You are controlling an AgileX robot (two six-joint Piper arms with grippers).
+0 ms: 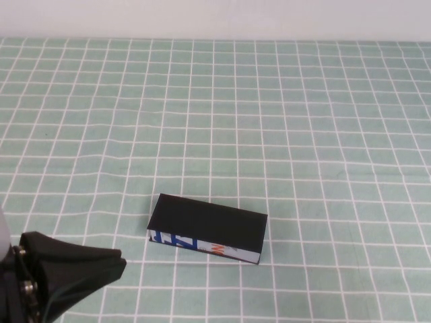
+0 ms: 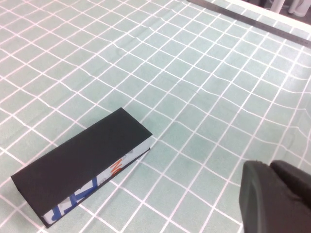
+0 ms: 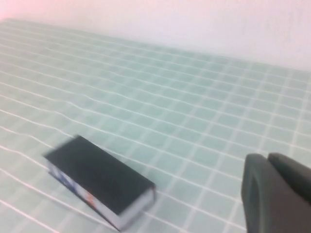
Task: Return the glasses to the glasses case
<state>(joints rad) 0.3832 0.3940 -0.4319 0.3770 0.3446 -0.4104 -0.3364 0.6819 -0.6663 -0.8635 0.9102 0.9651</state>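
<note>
The glasses case [image 1: 207,227] is a matte black box lying flat with its lid down on the green checked cloth, its white strip printed blue and orange facing the robot. It also shows in the left wrist view [image 2: 82,164] and in the right wrist view [image 3: 99,178]. The glasses are not in view anywhere. My left gripper [image 1: 120,264] is shut and empty at the near left corner, left of the case and apart from it; it also shows in its own wrist view [image 2: 268,167]. My right gripper [image 3: 266,159] is shut and empty, away from the case, and is outside the high view.
The green cloth with white grid lines [image 1: 283,121] covers the whole table. A pale wall [image 1: 215,17] runs along the far edge. The table's edge strip [image 2: 252,19] shows in the left wrist view.
</note>
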